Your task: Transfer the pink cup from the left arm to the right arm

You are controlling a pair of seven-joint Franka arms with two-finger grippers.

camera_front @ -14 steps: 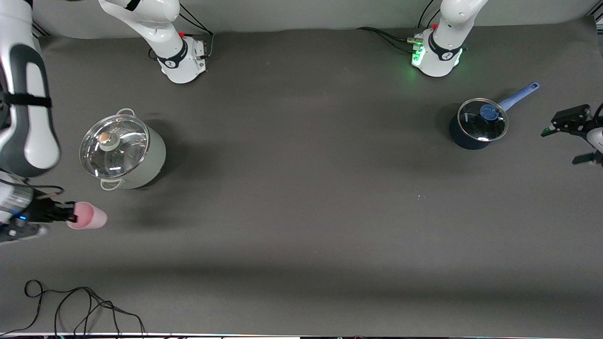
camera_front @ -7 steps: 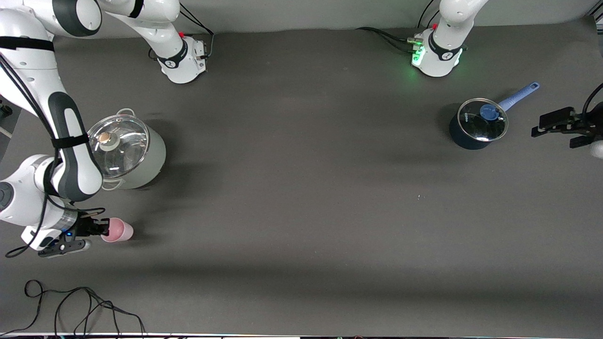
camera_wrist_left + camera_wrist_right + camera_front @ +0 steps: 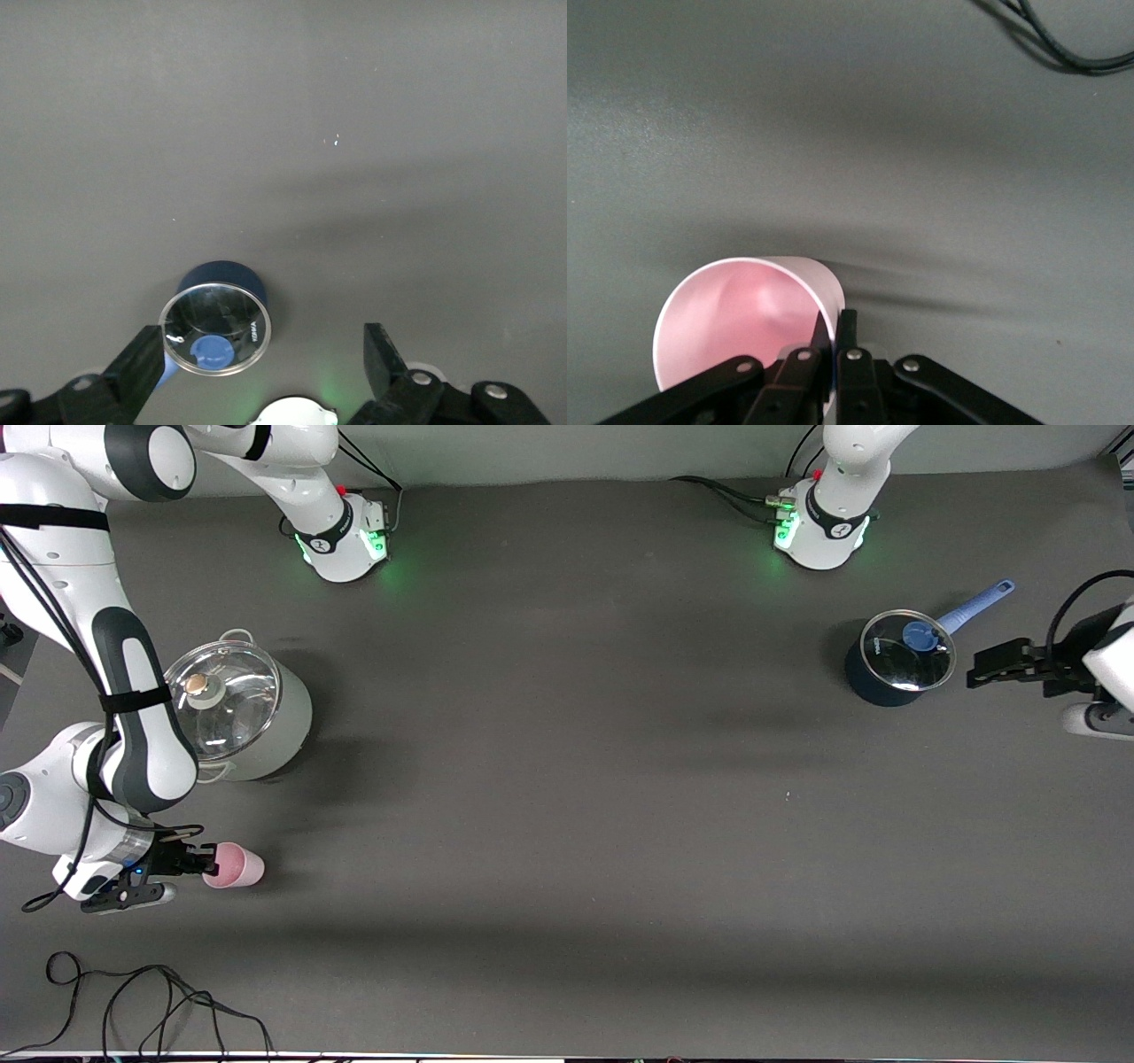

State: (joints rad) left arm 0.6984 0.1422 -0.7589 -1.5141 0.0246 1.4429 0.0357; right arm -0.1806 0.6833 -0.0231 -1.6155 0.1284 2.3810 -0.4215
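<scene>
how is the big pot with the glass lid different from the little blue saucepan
The big pot is pale grey-green and wider; the blue saucepan is dark blue and smaller. The big pot has small loop handles, the blue saucepan one long light-blue handle. The big pot's lid knob looks tan, the blue saucepan's blue. The big pot stands toward the right arm's end of the table, the blue saucepan toward the left arm's. Both stand upright under glass lids.
</scene>
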